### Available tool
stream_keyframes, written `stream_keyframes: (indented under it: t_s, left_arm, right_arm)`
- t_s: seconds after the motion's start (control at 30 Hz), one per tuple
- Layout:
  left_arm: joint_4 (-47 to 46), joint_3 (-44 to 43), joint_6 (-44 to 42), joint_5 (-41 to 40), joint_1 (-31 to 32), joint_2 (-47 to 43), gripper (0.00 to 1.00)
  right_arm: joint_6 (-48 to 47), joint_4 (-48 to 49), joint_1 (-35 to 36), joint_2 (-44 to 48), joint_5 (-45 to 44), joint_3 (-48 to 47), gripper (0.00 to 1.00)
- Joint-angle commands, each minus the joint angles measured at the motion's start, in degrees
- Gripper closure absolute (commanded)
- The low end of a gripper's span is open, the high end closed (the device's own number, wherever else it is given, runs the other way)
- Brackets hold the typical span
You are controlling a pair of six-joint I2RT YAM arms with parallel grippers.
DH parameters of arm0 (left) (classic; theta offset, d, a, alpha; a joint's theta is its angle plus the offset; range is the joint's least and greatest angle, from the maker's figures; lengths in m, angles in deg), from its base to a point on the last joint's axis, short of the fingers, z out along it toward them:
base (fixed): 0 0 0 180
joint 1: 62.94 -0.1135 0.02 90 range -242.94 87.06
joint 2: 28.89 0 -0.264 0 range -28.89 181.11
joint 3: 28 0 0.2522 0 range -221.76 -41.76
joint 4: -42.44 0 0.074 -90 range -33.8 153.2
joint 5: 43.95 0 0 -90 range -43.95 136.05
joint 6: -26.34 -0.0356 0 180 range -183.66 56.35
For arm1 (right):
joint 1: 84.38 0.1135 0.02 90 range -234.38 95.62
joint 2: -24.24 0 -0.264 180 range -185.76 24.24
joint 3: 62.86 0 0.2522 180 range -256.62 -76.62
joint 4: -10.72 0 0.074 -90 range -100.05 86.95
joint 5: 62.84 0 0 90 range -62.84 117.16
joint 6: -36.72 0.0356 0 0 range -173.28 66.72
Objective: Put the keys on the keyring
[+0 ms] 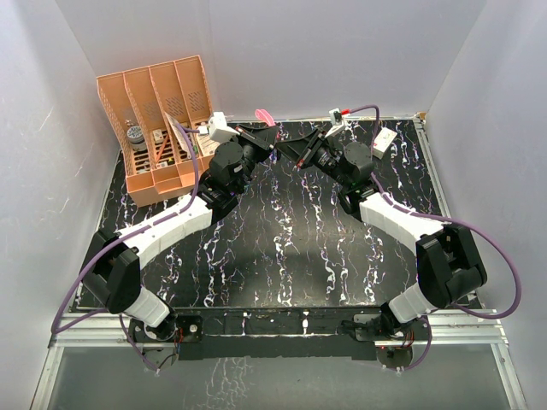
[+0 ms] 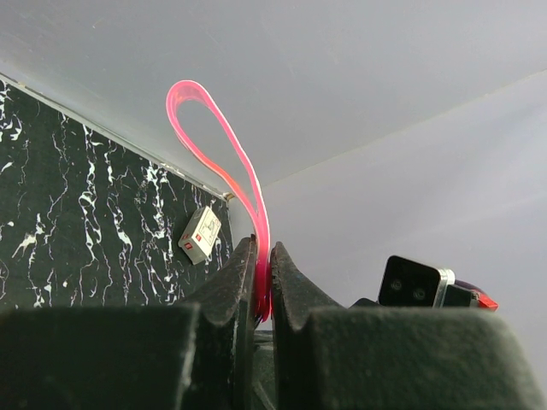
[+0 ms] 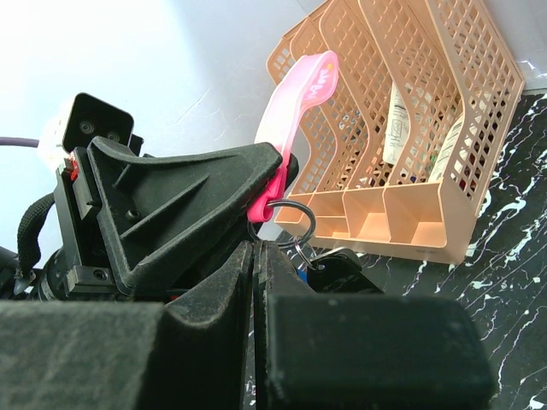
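The keyring's pink strap [image 2: 198,115] loops up from between my left fingers, and my left gripper [image 2: 263,249] is shut on its lower end. In the right wrist view the strap [image 3: 299,94] carries a dark metal ring [image 3: 295,224]. My right gripper [image 3: 256,248] is shut, with the ring's lower edge at its fingertips. A small ring links a black key [image 3: 342,263] to the dark ring, and a bit of blue key [image 3: 301,275] shows beside it. From above, both grippers [image 1: 267,142] [image 1: 296,154] meet at the back of the table under the strap [image 1: 265,116].
An orange mesh desk organizer [image 1: 158,128] [image 3: 410,128] with small items stands at the back left. A small white box [image 1: 385,139] [image 2: 201,235] lies at the back right on the black marble table [image 1: 282,248]. White walls close in the sides and back.
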Motion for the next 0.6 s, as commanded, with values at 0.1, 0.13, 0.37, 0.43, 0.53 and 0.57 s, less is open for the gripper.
stream_keyframes:
  t_s: [0.1,0.13,0.37,0.43,0.53,0.57]
  left_arm:
    - [-1.9,-0.5,0.2,-0.4,0.2,-2.3,1.0]
    - [-1.9,-0.5,0.2,-0.4,0.2,-2.3,1.0]
    - [-1.8,-0.5,0.1,-0.5,0.2,-2.4,1.0]
    - [-1.9,-0.5,0.2,-0.4,0.2,-2.3,1.0]
    - [-1.9,-0.4,0.3,-0.4,0.2,-2.3,1.0]
    - [-1.8,-0.4,0.3,-0.4,0.2,-2.4,1.0]
  right_arm:
    - [-0.6,1.8,-0.3,2.6,-1.4,-0.8,1.0]
    - [-0.6,1.7,-0.3,2.5,-1.4,-0.8,1.0]
    - [-0.6,1.8,-0.4,2.5,-1.5,-0.8,1.0]
    - [-0.6,1.8,-0.3,2.4,-1.6,-0.8,1.0]
    - [-0.6,1.9,-0.3,2.3,-1.6,-0.8,1.0]
    - [-0.6,1.8,-0.3,2.2,-1.7,-0.8,1.0]
